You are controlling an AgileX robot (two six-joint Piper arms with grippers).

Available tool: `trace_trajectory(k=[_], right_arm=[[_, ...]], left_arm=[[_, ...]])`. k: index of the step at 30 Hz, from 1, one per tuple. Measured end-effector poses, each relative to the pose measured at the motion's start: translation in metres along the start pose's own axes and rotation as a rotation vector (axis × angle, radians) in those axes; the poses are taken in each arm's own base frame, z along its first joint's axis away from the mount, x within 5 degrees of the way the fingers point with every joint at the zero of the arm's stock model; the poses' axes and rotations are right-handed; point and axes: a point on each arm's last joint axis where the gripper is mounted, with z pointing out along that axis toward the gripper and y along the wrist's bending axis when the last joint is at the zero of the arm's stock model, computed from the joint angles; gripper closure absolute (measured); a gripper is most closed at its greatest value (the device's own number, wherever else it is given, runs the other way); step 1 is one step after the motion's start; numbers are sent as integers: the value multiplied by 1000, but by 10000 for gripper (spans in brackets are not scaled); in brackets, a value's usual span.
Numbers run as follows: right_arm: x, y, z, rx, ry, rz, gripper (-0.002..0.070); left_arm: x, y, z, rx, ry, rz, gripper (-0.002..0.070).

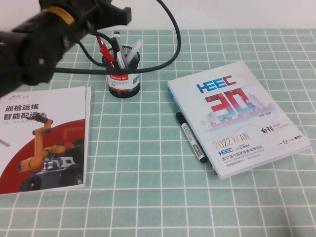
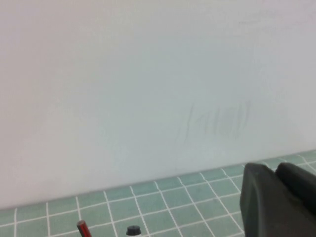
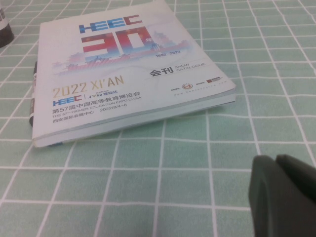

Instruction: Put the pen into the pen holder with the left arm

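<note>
Just below the left gripper [image 1: 121, 15], and a little nearer the robot, the holder [image 1: 122, 74] stands upright on the green checked mat [image 1: 148, 197]. The pen [image 1: 119, 51] is inside it, white barrel leaning slightly, black cap up and just under the gripper without touching it. A red pen [image 1: 102, 48] and one more pale marker [image 1: 134, 51] share the cup. The left gripper is clenched on nothing, and in the left wrist view its fingers [image 2: 266, 197] sit pressed together before a blank white wall. Far below them in that view, only the red pen's tip [image 2: 83, 228] and a black cap [image 2: 133, 230] show. The left arm [image 1: 34, 44] reaches in from the robot's left, and a loose black cable [image 1: 168, 54] loops from it past the holder's rim.

Well to the right of the left gripper and nearer the robot, a catalogue [image 1: 237, 113] lies flat. A second marker [image 1: 191, 137] with a grey boxed label lies on the mat just beside the catalogue's left edge. Below the left arm lies a red and white brochure [image 1: 44, 143].

The right gripper [image 3: 275, 160] is out of the high view. In its own wrist view it hangs low over the mat, fingers [image 3: 296, 197] closed together and empty, with the catalogue ahead of it and well apart.
</note>
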Motion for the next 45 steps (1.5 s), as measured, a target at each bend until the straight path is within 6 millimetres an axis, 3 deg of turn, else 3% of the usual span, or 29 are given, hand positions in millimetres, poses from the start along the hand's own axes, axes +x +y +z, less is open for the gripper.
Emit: trace_trajectory(k=[4, 7, 18, 24, 28, 35, 45], right_arm=[[0, 0, 0, 0, 0, 0, 696], [0, 0, 0, 0, 0, 0, 696], [0, 0, 0, 0, 0, 0, 696], [0, 0, 0, 0, 0, 0, 696], [0, 0, 0, 0, 0, 0, 696], [0, 0, 0, 0, 0, 0, 696], [0, 0, 0, 0, 0, 0, 696]], left_arm=[[-11, 0, -29, 2, -24, 5, 672], [-11, 1, -64, -2, -66, 6, 674], [41, 7, -215, -9, -150, -73, 675], [67, 8, -273, 0, -217, -123, 675], [81, 7, -287, 12, -156, -110, 675], [98, 4, -289, 38, 16, -3, 675], [102, 4, -289, 43, 64, 25, 675]])
